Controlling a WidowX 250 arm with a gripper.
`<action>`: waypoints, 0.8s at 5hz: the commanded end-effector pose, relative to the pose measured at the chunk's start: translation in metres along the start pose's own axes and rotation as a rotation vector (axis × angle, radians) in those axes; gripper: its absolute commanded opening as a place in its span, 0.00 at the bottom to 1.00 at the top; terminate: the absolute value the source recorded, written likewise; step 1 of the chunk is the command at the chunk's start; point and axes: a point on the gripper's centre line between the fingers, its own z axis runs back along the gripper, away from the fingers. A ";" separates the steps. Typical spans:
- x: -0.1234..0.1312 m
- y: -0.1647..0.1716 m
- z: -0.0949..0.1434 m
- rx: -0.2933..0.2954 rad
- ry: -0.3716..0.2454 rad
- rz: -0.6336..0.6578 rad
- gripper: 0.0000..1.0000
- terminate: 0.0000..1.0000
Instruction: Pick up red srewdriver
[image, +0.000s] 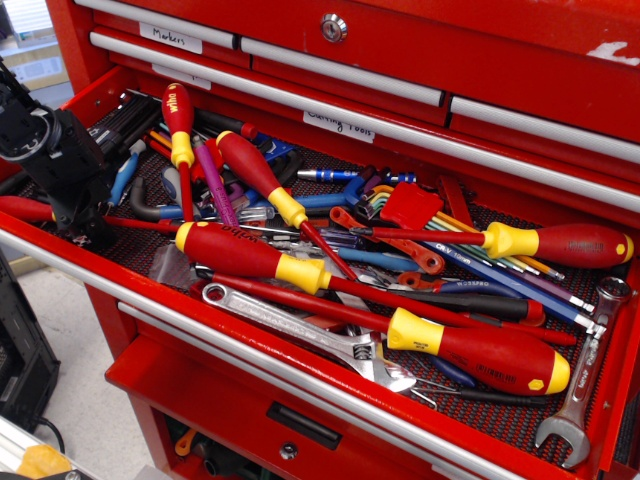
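Labels are showing on the upper drawers: one handwritten tag (170, 38) is reading roughly "Markers", another (339, 126) roughly "Cutting Tools". Small white print on several handles is too fine for me to read. I am counting five fat red-and-yellow screwdrivers: one (252, 257) lying across the middle, one (478, 352) at the front, one (555, 243) at the right, two behind. Two wrenches are lying in the drawer, an adjustable one (310, 334) and a combination one (586, 376). My gripper (88, 228) is sitting low at the drawer's left end, over the red srewdriver (30, 210), whose handle is lying against the left front rail with its thin shaft running right. I cannot tell whether my fingers are closing on it.
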 end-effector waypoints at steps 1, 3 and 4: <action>0.004 0.008 0.010 0.005 0.003 -0.024 0.00 0.00; 0.007 0.014 0.037 -0.044 0.067 -0.047 0.00 0.00; 0.009 0.025 0.058 -0.056 0.114 -0.068 0.00 0.00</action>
